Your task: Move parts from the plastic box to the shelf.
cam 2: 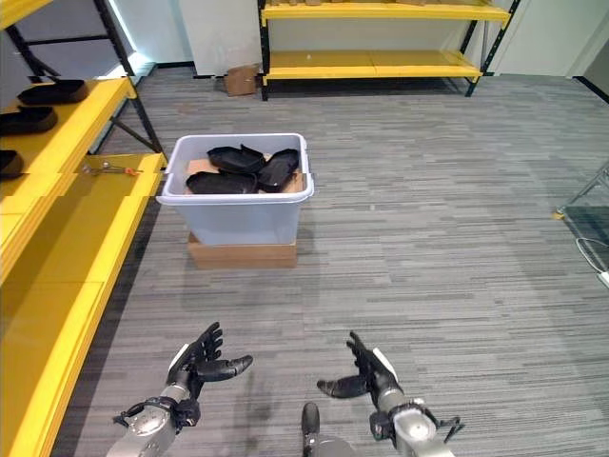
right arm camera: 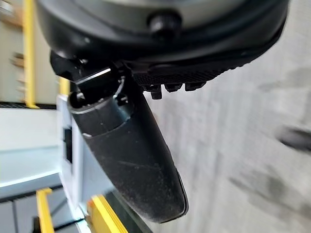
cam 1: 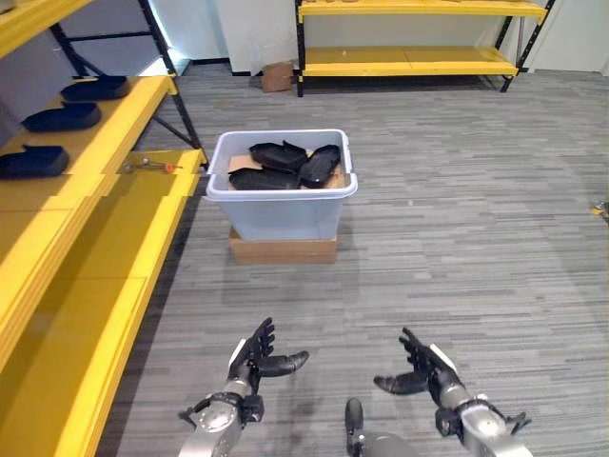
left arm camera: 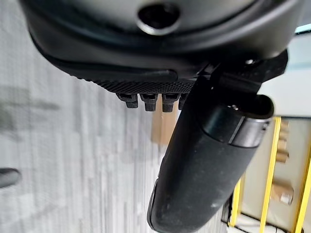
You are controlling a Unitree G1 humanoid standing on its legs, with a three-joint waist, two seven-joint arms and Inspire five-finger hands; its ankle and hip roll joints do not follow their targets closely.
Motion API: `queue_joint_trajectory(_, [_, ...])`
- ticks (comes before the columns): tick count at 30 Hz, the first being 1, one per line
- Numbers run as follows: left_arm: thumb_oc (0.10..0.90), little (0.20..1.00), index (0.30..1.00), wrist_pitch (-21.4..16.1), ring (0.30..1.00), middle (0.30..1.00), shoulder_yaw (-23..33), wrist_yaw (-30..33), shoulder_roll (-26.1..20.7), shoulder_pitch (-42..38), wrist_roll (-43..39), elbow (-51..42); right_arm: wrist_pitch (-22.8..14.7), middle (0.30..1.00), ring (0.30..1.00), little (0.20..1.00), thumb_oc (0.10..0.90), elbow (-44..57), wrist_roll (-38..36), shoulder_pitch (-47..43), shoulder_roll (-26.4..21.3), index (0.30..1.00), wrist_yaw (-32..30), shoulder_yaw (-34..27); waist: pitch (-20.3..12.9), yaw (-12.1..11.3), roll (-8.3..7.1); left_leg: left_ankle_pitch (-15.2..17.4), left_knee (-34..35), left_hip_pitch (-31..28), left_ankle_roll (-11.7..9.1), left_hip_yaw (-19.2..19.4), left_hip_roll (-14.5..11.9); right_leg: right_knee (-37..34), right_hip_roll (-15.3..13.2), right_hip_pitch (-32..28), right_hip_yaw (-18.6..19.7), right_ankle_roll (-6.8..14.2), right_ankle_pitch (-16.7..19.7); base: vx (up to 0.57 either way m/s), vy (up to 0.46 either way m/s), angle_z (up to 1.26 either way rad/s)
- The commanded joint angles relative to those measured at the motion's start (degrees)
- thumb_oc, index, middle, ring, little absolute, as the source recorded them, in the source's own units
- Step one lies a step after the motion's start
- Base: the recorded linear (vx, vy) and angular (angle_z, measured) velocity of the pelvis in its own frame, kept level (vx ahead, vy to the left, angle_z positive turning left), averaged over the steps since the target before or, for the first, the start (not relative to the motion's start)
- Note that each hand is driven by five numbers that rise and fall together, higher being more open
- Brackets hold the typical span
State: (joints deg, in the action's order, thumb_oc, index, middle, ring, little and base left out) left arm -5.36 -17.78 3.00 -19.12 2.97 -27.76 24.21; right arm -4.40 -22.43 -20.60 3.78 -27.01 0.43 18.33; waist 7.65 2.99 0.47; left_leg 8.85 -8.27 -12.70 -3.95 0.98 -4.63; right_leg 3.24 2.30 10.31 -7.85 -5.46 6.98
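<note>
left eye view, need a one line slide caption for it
Both hands, left hand and right hand, open and empty, short of the plastic box of black parts.

Pale, smooth plastic box on a matt cardboard base — dark, faintly glossy parts inside.

Grey striped carpet floor, yellow shelving against white far wall
</note>
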Motion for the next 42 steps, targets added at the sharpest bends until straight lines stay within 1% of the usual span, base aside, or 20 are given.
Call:
queue_joint_trajectory(1, [0.900,1.000,1.000,-5.1,1.000,1.000,0.3,-0.2,-1.7,-2.2,0.3,-4.4,-4.4,1.000,1.000,1.000,0.900,4.3,-2.3,0.8,0.1,1.000,-0.4,-0.9,-2.4,0.2,-1.48,-11.3,-2.2,4.1,-0.3,-0.8,-1.6,3.0,-2.1,0.4,1.8,8.0,-2.8,0.15,-0.144,0.13])
queue_joint_trajectory(2, [0.900,1.000,1.000,-5.2,1.000,1.000,0.2,-0.1,-1.6,-2.2,-0.1,-4.6,-4.5,1.000,1.000,1.000,0.900,4.2,-2.6,0.7,-0.2,1.000,-0.4,-0.8,-1.8,0.0,-2.04,-13.6,-9.2,7.4,-0.6,-1.6,-1.5,3.0,-1.8,-0.5,2.3,7.0,-3.5,0.12,-0.205,0.13])
queue_joint_trajectory(3, [0.900,1.000,1.000,-5.1,1.000,1.000,0.0,-0.2,-1.7,-2.1,-0.7,-5.2,-4.7,1.000,1.000,1.000,0.900,4.2,-3.0,0.6,-0.8,1.000,-0.4,-0.6,0.2,-1.4,-3.45,-17.6,-22.0,14.0,-0.1,-3.4,0.3,2.7,-1.9,-2.7,3.0,5.4,-4.4,0.07,-0.161,0.04])
queue_joint_trajectory(4, [0.900,1.000,1.000,-5.1,1.000,1.000,0.1,-0.2,-1.7,-2.1,-0.7,-5.2,-4.7,1.000,1.000,1.000,0.900,4.2,-3.0,0.6,-0.8,1.000,-0.4,-0.6,0.2,-1.3,-3.42,-17.5,-22.1,14.2,-0.1,-3.5,0.3,2.8,-1.9,-2.7,2.9,5.4,-4.4,0.12,-0.190,-0.09])
queue_joint_trajectory(5, [0.900,1.000,1.000,-4.7,1.000,1.000,0.0,-0.3,-2.0,-1.4,-0.8,-5.7,-4.6,1.000,1.000,1.000,0.900,4.7,-2.9,0.7,-1.5,1.000,-0.4,-0.5,2.2,-2.6,-4.75,-18.4,-29.3,18.9,0.9,-3.6,2.0,2.7,-2.6,-4.3,3.1,4.4,-4.9,0.08,-0.080,-0.11])
queue_joint_trajectory(6, [0.900,1.000,1.000,-4.7,1.000,1.000,0.0,-0.3,-2.0,-1.4,-0.8,-5.7,-4.6,1.000,1.000,1.000,0.900,4.7,-2.9,0.7,-1.5,1.000,-0.5,-0.5,2.2,-2.6,-4.65,-18.2,-29.6,19.1,1.0,-3.7,1.9,2.7,-2.5,-4.3,3.0,4.4,-5.0,0.14,-0.099,0.05])
queue_joint_trajectory(8, [0.900,1.000,1.000,-4.5,1.000,1.000,0.0,-0.5,-2.2,-0.8,-1.0,-5.8,-4.5,1.000,1.000,1.000,0.900,4.9,-2.8,0.8,-2.0,1.000,-1.0,-0.8,3.0,-3.3,-5.30,-15.0,-23.6,24.5,1.9,-0.6,1.0,1.4,-3.7,-6.5,3.0,5.1,-5.5,0.18,0.007,0.10])
queue_joint_trajectory(10, [0.900,1.000,1.000,-4.5,1.000,1.000,0.0,-0.5,-2.5,-0.3,-1.0,-5.4,-4.8,1.000,1.000,1.000,0.900,5.1,-2.9,0.7,-2.1,1.000,-1.2,-1.1,3.0,-4.0,-5.51,-12.3,-15.3,25.4,2.1,0.7,0.3,0.5,-4.2,-8.1,3.4,6.1,-6.5,0.27,0.103,0.17])
queue_joint_trajectory(12, [0.900,1.000,1.000,-4.6,1.000,1.000,-0.1,-0.4,-2.8,0.4,-0.5,-5.4,-5.0,1.000,1.000,1.000,0.900,4.8,-3.2,1.1,-1.8,1.000,-1.3,-1.3,2.4,-4.8,-4.61,-14.6,-2.8,27.2,1.5,0.5,-0.8,0.4,-3.9,-9.7,3.4,6.6,-8.0,0.36,0.198,0.14])
queue_joint_trajectory(13, [0.900,1.000,1.000,-4.6,1.000,1.000,0.0,-0.3,-3.1,0.6,-0.1,-5.5,-4.9,1.000,1.000,1.000,0.900,4.1,-4.5,1.0,-1.0,1.000,-1.1,-1.4,2.4,-5.7,-3.66,-19.6,4.2,27.5,0.4,-1.1,-1.8,1.1,-3.5,-11.9,4.3,6.8,-10.0,0.41,0.226,-0.15])
queue_joint_trajectory(17, [0.900,1.000,1.000,-4.9,1.000,1.000,0.4,-0.6,-3.2,0.4,-0.2,-5.3,-4.5,1.000,1.000,1.000,0.900,3.6,-4.0,1.3,-0.1,1.000,-0.5,-0.9,1.4,-5.9,-3.40,-18.5,4.8,25.5,0.7,-0.4,-1.1,1.8,-4.5,-13.8,5.1,7.7,-11.2,0.24,0.163,-0.29])
queue_joint_trajectory(23, [0.900,1.000,1.000,-5.3,1.000,1.000,1.1,0.3,-4.4,-0.8,0.0,-5.7,-3.7,1.000,1.000,1.000,0.900,3.7,-2.9,0.1,1.8,1.000,0.7,0.7,-1.0,-6.8,-4.72,-11.8,2.0,23.8,3.8,2.1,3.0,1.7,-9.5,-14.9,5.8,10.8,-9.8,0.26,0.196,-0.27])
queue_joint_trajectory(26, [0.900,1.000,1.000,-5.2,1.000,1.000,1.1,0.5,-4.5,-1.0,0.1,-6.0,-3.7,1.000,1.000,1.000,0.900,3.3,-2.3,-0.5,2.1,1.000,0.6,1.1,-1.1,-7.3,-5.02,-10.2,1.3,23.5,4.8,2.3,3.7,4.6,-10.3,-13.5,5.8,11.8,-8.8,0.12,0.121,0.11])
queue_joint_trajectory(28, [0.900,1.000,1.000,-4.9,1.000,1.000,1.3,0.7,-4.9,-0.9,0.4,-6.1,-3.7,1.000,1.000,1.000,0.900,3.2,-1.9,-0.7,2.5,1.000,0.8,1.2,-0.6,-7.5,-4.69,-8.9,0.8,22.3,6.6,2.4,4.7,14.9,-11.1,-9.2,6.0,12.7,-4.1,0.10,0.170,-0.09])
queue_joint_trajectory(29, [0.900,1.000,1.000,-4.8,1.000,1.000,1.3,0.7,-5.4,-0.9,0.8,-6.5,-3.6,1.000,1.000,1.000,0.900,3.5,-1.7,-0.5,2.6,1.000,0.9,1.4,0.9,-6.5,-3.69,-8.5,1.5,19.8,7.7,2.2,5.0,23.9,-11.3,-4.8,6.0,12.9,0.6,0.12,0.213,-0.21])
queue_joint_trajectory(32, [0.900,1.000,1.000,-4.7,1.000,1.000,1.0,0.0,-5.9,-0.3,1.8,-6.7,-3.6,1.000,1.000,1.000,0.900,3.8,-1.4,0.7,3.0,1.000,1.4,1.4,2.2,-5.3,-2.13,-7.7,2.7,16.4,8.6,1.6,5.1,31.2,-10.3,0.0,5.0,12.0,0.0,0.18,0.153,0.23])
queue_joint_trajectory(33, [0.900,1.000,1.000,-4.6,1.000,1.000,0.7,-0.3,-5.8,-0.3,1.7,-6.5,-3.7,1.000,1.000,1.000,0.900,3.9,-1.4,1.0,2.8,1.000,1.4,1.4,2.5,-4.3,-1.87,-7.6,3.6,14.8,8.5,1.1,5.3,30.2,-8.5,2.3,5.3,11.5,-2.2,0.19,0.073,0.16])
queue_joint_trajectory(36, [0.900,1.000,1.000,-4.7,1.000,1.000,0.8,-0.4,-5.4,-0.4,1.1,-5.6,-3.7,1.000,1.000,1.000,0.900,3.6,-2.2,1.1,2.6,1.000,1.1,1.6,2.7,-3.2,-1.98,-6.8,5.1,11.8,8.0,0.7,5.8,22.1,-6.2,4.6,4.4,10.9,-3.6,0.24,-0.004,-0.02])
queue_joint_trajectory(40, [0.900,1.000,1.000,-4.7,1.000,1.000,1.1,-0.7,-4.5,0.0,1.0,-5.1,-3.5,1.000,1.000,1.000,0.900,3.7,-1.5,0.9,2.0,1.000,1.2,1.6,2.6,-2.1,-2.74,-5.0,6.9,7.3,6.8,0.2,6.4,5.0,-6.5,6.1,1.7,12.3,0.3,0.27,-0.076,0.05])
queue_joint_trajectory(42, [0.900,1.000,1.000,-4.8,1.000,1.000,1.2,-0.9,-4.5,0.2,1.2,-5.4,-3.3,1.000,1.000,1.000,0.900,4.2,-1.3,1.0,1.8,1.000,1.5,1.6,2.6,-1.7,-2.72,-4.7,7.0,6.3,6.5,-0.2,6.4,2.6,-6.3,6.3,2.4,12.7,1.4,0.26,-0.092,0.16])
